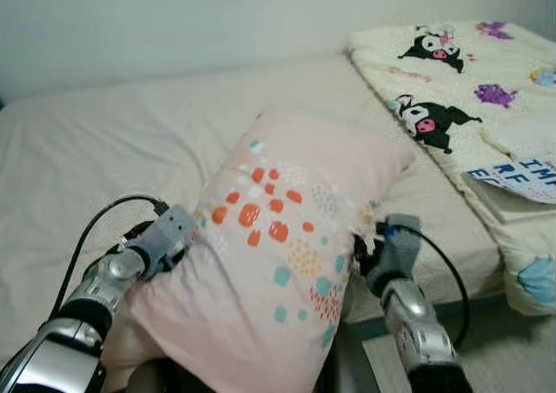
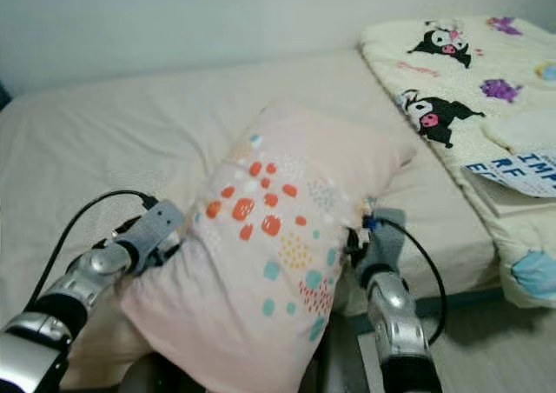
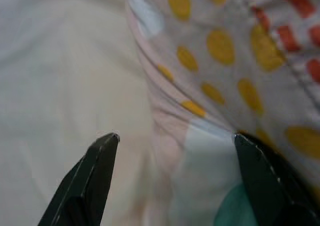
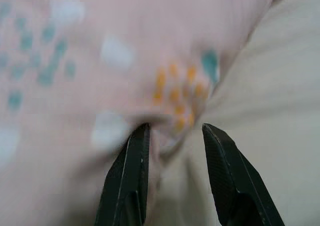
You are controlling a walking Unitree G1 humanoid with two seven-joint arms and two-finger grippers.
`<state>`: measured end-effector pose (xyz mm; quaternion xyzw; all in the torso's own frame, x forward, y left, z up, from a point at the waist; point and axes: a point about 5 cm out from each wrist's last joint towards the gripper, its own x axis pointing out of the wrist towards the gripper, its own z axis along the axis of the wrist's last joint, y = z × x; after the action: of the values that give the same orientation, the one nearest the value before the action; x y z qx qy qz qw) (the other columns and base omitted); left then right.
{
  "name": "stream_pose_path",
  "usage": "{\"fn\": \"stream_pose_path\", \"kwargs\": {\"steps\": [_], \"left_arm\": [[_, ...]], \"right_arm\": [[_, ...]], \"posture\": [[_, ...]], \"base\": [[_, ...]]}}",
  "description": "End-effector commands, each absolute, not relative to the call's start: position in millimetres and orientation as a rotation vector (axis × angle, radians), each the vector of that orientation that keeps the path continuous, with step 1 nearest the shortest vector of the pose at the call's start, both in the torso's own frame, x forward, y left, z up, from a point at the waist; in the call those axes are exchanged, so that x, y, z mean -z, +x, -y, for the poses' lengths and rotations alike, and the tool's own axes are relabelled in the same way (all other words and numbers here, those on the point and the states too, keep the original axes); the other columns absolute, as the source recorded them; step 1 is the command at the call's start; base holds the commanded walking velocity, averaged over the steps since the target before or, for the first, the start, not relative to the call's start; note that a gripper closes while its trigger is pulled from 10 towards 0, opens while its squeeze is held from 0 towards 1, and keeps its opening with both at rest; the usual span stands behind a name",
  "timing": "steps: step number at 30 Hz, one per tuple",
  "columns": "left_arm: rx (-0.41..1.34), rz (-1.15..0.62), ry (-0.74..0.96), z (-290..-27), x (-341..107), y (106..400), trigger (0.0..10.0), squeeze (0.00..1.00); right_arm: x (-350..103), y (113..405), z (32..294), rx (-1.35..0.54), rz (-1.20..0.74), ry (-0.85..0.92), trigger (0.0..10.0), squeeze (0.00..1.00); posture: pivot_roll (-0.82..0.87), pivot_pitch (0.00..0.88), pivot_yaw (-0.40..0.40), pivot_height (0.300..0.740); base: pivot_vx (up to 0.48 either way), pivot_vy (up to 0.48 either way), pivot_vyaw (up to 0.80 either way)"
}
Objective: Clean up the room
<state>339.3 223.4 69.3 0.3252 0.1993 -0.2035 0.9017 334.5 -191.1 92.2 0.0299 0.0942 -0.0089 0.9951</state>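
A pale pink pillow [image 1: 287, 236] with orange, teal and yellow spots lies slanted on the beige bed [image 1: 113, 141], its near end toward me. My left gripper [image 1: 162, 242] is at the pillow's left edge. In the left wrist view the left gripper [image 3: 173, 136] stands wide open, with the pillow's edge [image 3: 220, 86] in the gap by one finger. My right gripper [image 1: 359, 252] is at the pillow's right edge. In the right wrist view the right gripper [image 4: 175, 128] stands open, with a fold of the pillow [image 4: 165, 121] in the gap.
A cream quilt [image 1: 452, 71] with black cartoon figures covers the bed's right side, with a printed paper or bag [image 1: 521, 180] on it. A white wall [image 1: 174, 19] runs behind the bed. A strip of floor [image 1: 512, 349] shows at the lower right.
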Motion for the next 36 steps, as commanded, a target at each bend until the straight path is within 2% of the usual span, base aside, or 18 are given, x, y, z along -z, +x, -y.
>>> {"fn": "stream_pose_path", "kwargs": {"steps": [1,5,8,12,13,14,16,17,21,25,27,28,29,31,33,34,35,36], "left_arm": [[0.498,-0.606,0.587,-228.7,-34.0,312.9,10.0,1.00],[0.665,-0.721,0.428,-221.6,-17.4,294.4,10.0,1.00],[0.886,-0.780,0.155,-203.5,-8.0,275.1,10.0,1.00],[0.928,-0.776,0.078,-199.2,-8.3,272.4,10.0,1.00],[0.960,-0.768,-0.026,-194.0,-10.9,271.1,10.0,1.00],[0.960,-0.768,-0.026,-194.0,-10.9,271.1,10.0,1.00],[1.034,-0.725,-0.247,-183.6,-23.9,269.1,10.0,1.00],[1.034,-0.725,-0.247,-183.6,-23.9,269.1,10.0,1.00],[1.099,-0.623,-0.460,-170.3,-49.9,265.1,10.0,1.00],[1.129,-0.582,-0.496,-164.7,-61.9,259.3,10.0,1.00],[1.128,-0.582,-0.415,-164.9,-60.1,255.9,10.0,1.00],[1.075,-0.579,-0.282,-169.7,-52.6,256.4,10.0,1.00],[1.075,-0.579,-0.282,-169.7,-52.6,256.4,10.0,1.00],[0.968,-0.557,-0.079,-180.4,-41.9,260.4,10.0,0.99],[0.832,-0.501,0.003,-198.4,-44.0,264.1,10.0,0.25],[0.782,-0.481,0.025,-205.0,-45.6,265.2,10.0,0.25],[0.719,-0.451,0.071,-213.3,-46.9,267.6,10.0,0.00],[0.719,-0.451,0.071,-213.3,-46.9,267.6,10.0,0.00]], "right_arm": [[-85.0,334.1,187.7,-0.002,-0.214,0.057,10.0,0.00],[-91.0,342.0,188.7,-0.005,-0.206,0.064,10.0,0.00],[-100.8,352.5,184.7,-0.025,-0.186,0.080,10.0,0.00],[-102.8,356.2,183.6,-0.032,-0.180,0.088,10.0,0.00],[-105.3,359.6,182.0,-0.040,-0.174,0.100,10.0,0.00],[-105.3,359.6,182.0,-0.040,-0.174,0.100,10.0,0.00],[-111.3,366.2,177.7,-0.063,-0.161,0.107,10.0,0.00],[-111.3,366.2,177.7,-0.063,-0.161,0.107,10.0,0.00],[-119.5,372.1,174.8,-0.077,-0.138,0.113,10.0,0.00],[-123.4,373.1,175.7,-0.077,-0.118,0.122,10.0,0.00],[-124.5,373.1,176.6,-0.075,-0.110,0.122,10.0,0.00],[-125.9,372.5,177.2,-0.076,-0.097,0.110,10.0,0.00],[-125.9,372.5,177.2,-0.076,-0.097,0.110,10.0,0.00],[-127.8,370.1,177.6,-0.074,-0.073,0.095,10.0,0.00],[-127.0,359.2,177.7,-0.053,-0.029,0.112,10.0,0.00],[-126.2,354.3,178.0,-0.043,-0.014,0.118,10.0,0.00],[-121.9,346.7,179.9,-0.019,-0.006,0.128,10.0,0.00],[-121.9,346.7,179.9,-0.019,-0.006,0.128,10.0,0.00]], "posture": [[-0.03,0.107,-0.006,0.508],[-0.03,0.106,-0.013,0.508],[-0.03,0.112,-0.015,0.508],[-0.03,0.112,-0.015,0.508],[-0.02,0.113,-0.018,0.508],[-0.02,0.113,-0.018,0.508],[-0.01,0.117,-0.025,0.508],[-0.01,0.117,-0.025,0.508],[-0.01,0.117,-0.023,0.508],[-0.01,0.115,-0.018,0.508],[-0.01,0.112,-0.016,0.508],[-0.01,0.109,-0.014,0.508],[-0.01,0.109,-0.014,0.508],[-0.01,0.107,-0.016,0.508],[-0.01,0.101,-0.019,0.508],[-0.01,0.101,-0.019,0.508],[0.00,0.099,-0.030,0.508],[0.00,0.099,-0.030,0.508]], "base": [[0.000,0.000,0.00],[0.000,0.000,0.00],[0.000,0.000,0.00],[0.000,0.000,0.00],[0.000,0.000,0.00],[0.000,0.000,0.00],[0.000,0.000,0.00],[0.000,0.000,0.00],[0.000,0.000,0.00],[0.000,0.000,0.00],[0.000,0.000,0.00],[0.000,0.000,0.00],[0.000,0.000,0.00],[0.000,0.000,0.00],[0.000,0.000,0.00],[0.000,0.000,0.00],[0.000,0.000,0.00],[0.000,0.000,0.00]]}}
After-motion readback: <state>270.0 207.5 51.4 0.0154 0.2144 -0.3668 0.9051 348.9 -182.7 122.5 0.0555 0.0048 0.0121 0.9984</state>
